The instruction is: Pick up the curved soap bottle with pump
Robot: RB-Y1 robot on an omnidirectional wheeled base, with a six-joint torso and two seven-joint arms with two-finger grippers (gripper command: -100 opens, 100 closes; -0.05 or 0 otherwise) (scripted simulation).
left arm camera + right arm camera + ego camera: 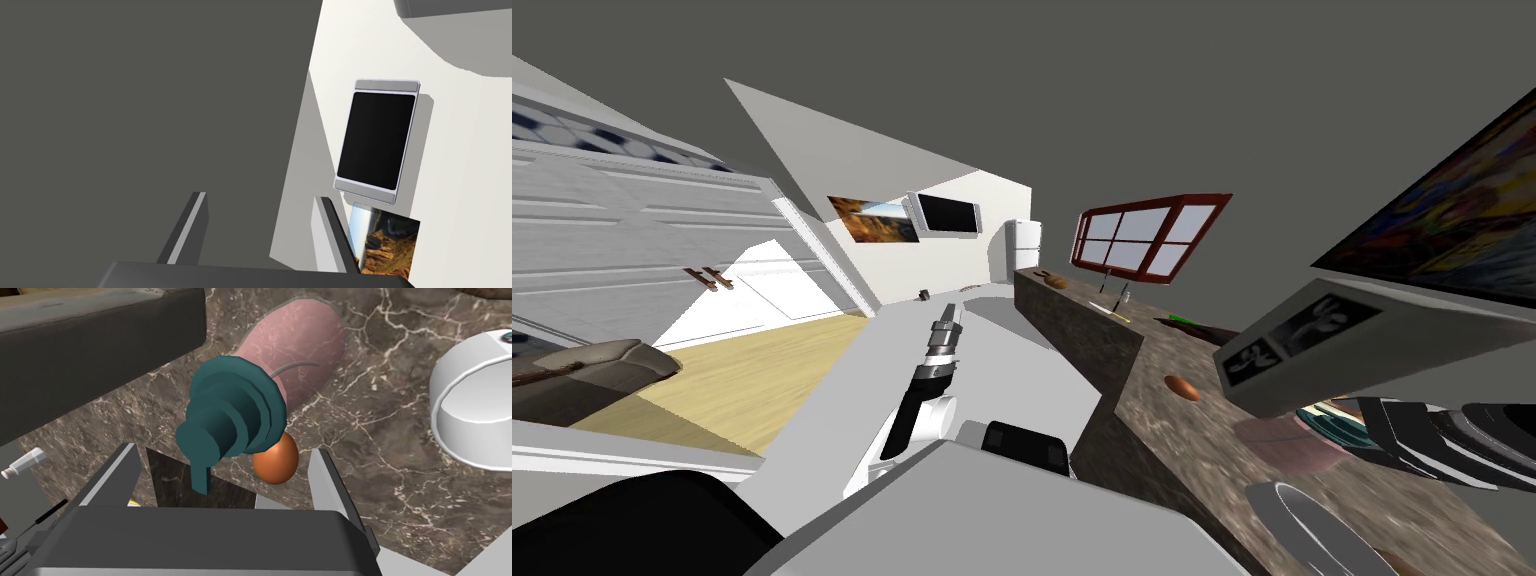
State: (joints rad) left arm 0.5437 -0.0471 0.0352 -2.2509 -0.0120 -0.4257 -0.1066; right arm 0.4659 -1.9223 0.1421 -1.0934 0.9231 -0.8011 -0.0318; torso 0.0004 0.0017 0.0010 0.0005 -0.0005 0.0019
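Right end effector (222,448) is hovering with fingers spread, flanking the teal pump of the pink curved soap bottle (250,398) standing on the marble bench (380,438). A brown egg (276,460) is lying just behind the pump, with a white bowl (475,413) sitting farther off. Left end effector (261,196) is also gaping, empty.

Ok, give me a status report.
Left gripper open, empty. Right gripper open, fingers straddling the soap bottle at its teal pump, not closed. Brown egg close beside the bottle; white bowl farther off.
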